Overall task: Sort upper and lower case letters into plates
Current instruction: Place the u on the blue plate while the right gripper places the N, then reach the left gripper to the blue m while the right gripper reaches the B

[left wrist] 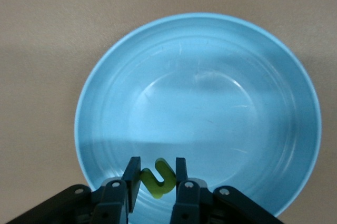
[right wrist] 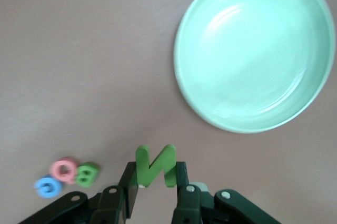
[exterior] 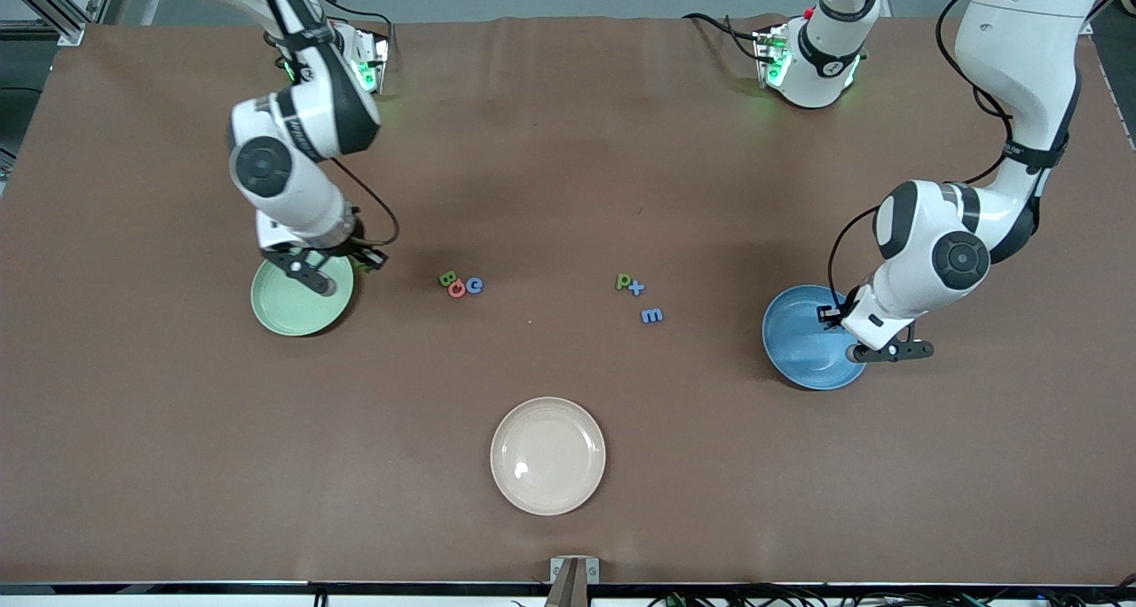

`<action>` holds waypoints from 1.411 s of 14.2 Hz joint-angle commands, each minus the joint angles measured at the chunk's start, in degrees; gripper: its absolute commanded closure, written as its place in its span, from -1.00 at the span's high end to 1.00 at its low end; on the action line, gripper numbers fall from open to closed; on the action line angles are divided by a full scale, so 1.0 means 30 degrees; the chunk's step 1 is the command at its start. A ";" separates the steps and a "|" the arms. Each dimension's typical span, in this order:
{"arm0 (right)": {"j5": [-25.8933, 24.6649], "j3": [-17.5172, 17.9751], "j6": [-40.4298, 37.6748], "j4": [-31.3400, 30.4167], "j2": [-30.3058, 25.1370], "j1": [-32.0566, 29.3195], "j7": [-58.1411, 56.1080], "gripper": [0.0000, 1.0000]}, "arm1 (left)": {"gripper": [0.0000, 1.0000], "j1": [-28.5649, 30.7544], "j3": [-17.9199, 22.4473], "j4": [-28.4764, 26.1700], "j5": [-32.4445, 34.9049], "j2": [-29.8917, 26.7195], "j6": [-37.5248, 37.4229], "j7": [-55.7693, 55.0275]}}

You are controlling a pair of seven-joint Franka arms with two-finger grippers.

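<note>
My left gripper [left wrist: 157, 169] is shut on a small yellow-green letter [left wrist: 158, 180] shaped like an n or u, above the blue plate [left wrist: 210, 76]. From the front, that gripper [exterior: 892, 351] hangs over the blue plate [exterior: 799, 341]. My right gripper [right wrist: 156, 170] is shut on a green N [right wrist: 155, 158], and in the front view it [exterior: 311, 271] is over the rim of the pale green plate [exterior: 297, 310]. Both plates look bare inside. Loose on the table lie a green B [exterior: 448, 279], a red ring letter [exterior: 457, 289], a blue c [exterior: 475, 285], a green p [exterior: 624, 281], a blue cross-shaped letter [exterior: 636, 288] and a blue m [exterior: 652, 316].
A cream-white plate [exterior: 548, 455] sits nearer the front camera than the letters, midway along the table, with nothing in it. The table is covered in brown cloth [exterior: 568, 145].
</note>
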 commanded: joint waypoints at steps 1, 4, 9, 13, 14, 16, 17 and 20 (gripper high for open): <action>-0.0120 0.0326 0.0545 -0.1961 -0.1333 -0.2255 -0.3266 -0.99 | -0.61 0.0148 -0.0139 -0.0024 0.0360 0.0268 0.0206 0.0144; -0.0061 0.0326 0.1680 -0.3129 -0.1335 -0.3869 -0.5643 -0.99 | -0.58 0.0061 -0.0138 0.0034 0.0419 0.0562 0.0235 0.0114; -0.0032 0.0325 0.5758 -0.5245 -0.0401 -0.4925 -0.7199 -0.98 | -0.55 0.0061 -0.0138 0.0005 0.0419 0.0856 0.0205 0.0114; -0.0003 0.0326 0.6723 -0.5216 0.1239 -0.5279 -0.7320 -0.98 | 0.67 0.0061 -0.0196 0.0034 0.0448 0.0476 -0.0028 0.0085; -0.0002 0.0326 0.6959 -0.5129 0.1591 -0.5279 -0.7320 -0.98 | 0.99 -0.0026 -0.0342 0.0063 0.0448 0.0214 -0.0029 -0.0176; 0.0027 0.0326 0.7020 -0.5041 0.2003 -0.5250 -0.7320 -0.98 | 0.99 -0.0027 -0.1219 0.0384 0.0390 -0.0488 -0.0464 -0.1109; 0.0027 0.0326 0.7020 -0.4953 0.2208 -0.5250 -0.7320 -0.97 | 0.99 -0.0085 -0.1628 0.0792 0.0390 -0.0666 -0.1309 -0.1928; 0.0027 0.0326 0.6990 -0.4660 0.2532 -0.5192 -0.7349 -0.52 | 0.99 -0.0493 -0.3152 0.2900 0.0185 -0.0405 -0.3774 -0.5148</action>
